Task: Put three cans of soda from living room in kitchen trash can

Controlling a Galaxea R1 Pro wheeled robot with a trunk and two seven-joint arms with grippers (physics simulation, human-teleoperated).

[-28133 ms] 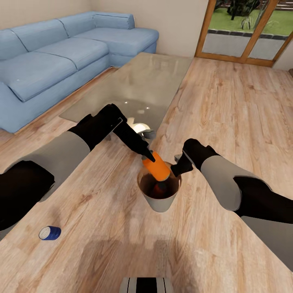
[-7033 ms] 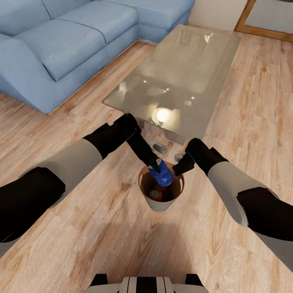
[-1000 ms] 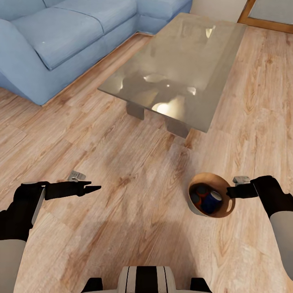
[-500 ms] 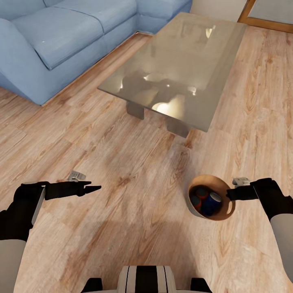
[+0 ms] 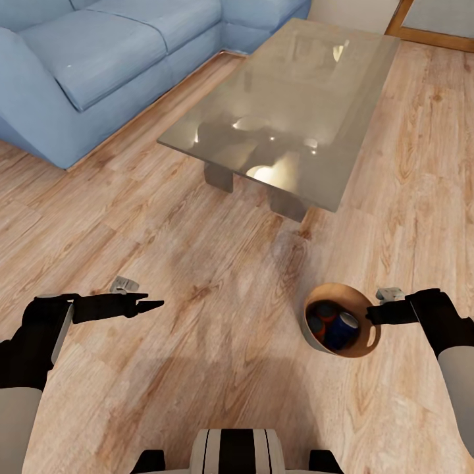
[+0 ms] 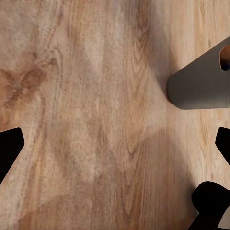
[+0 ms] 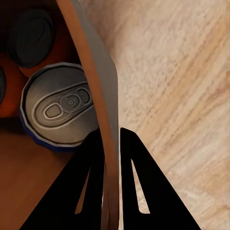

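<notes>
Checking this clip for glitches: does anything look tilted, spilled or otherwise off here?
The trash can hangs tilted, off the wood floor, pinched by its rim in the right gripper. The blue soda can and the orange ones lean inside; nothing has spilled.

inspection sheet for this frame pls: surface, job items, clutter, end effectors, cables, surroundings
Surface: light wood plank floor, bare around the robot.
Job's things: trash can held by its rim, tilted; blue soda can and two orange cans inside.
Clutter: nothing seen.
End effectors: right end effector shut on the trash can wall, one finger inside, one outside; left end effector holds nothing, fingers apart in the left wrist view.
Cables: nothing seen.
Surroundings: glass-topped coffee table ahead, blue sofa beyond on the left, wooden door frame at far right.
</notes>
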